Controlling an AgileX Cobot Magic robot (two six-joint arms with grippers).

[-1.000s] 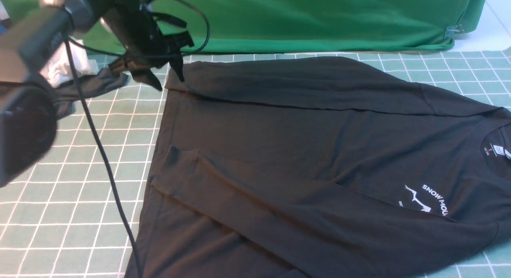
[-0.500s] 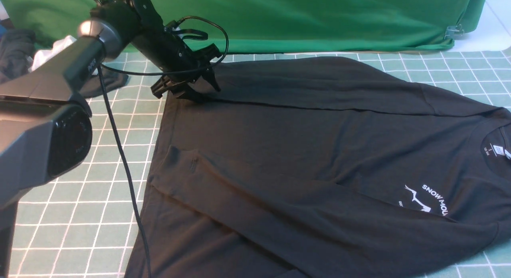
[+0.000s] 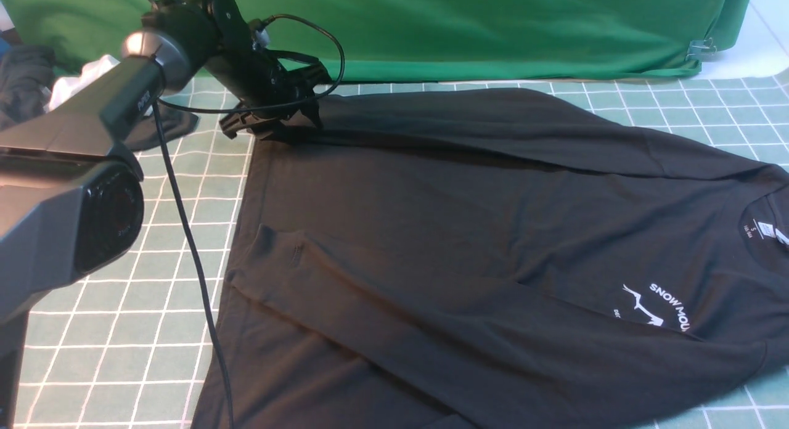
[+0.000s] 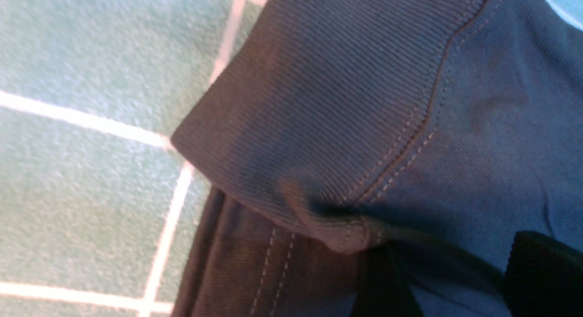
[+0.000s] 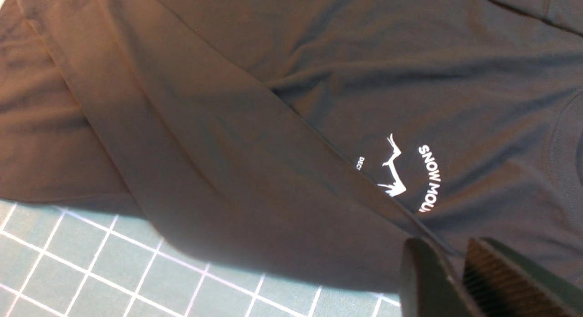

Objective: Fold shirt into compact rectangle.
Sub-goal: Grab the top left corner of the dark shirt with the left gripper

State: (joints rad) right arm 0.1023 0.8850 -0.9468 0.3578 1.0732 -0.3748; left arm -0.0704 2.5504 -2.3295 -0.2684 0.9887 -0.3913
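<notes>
Where the gridded green mat (image 3: pixel 123 306) meets the green backdrop (image 3: pixel 493 28), the left gripper (image 3: pixel 277 126) is down on the far left corner of the shirt (image 3: pixel 462 244). Its wrist view shows the two dark fingers (image 4: pixel 542 276) standing well apart, tips against the sleeve cloth just beside the ribbed cuff (image 4: pixel 341 103), which puckers next to one finger. The cloth is not clamped. The black shirt lies spread across the mat from there to the right edge, one sleeve folded along its far side and another across its front. Its white mountain print (image 3: pixel 653 306) and neck tag (image 3: pixel 764 230) are at the right. The right gripper (image 5: pixel 444 253) hangs over the shirt near the print, its fingers a narrow slit apart with nothing between them.
</notes>
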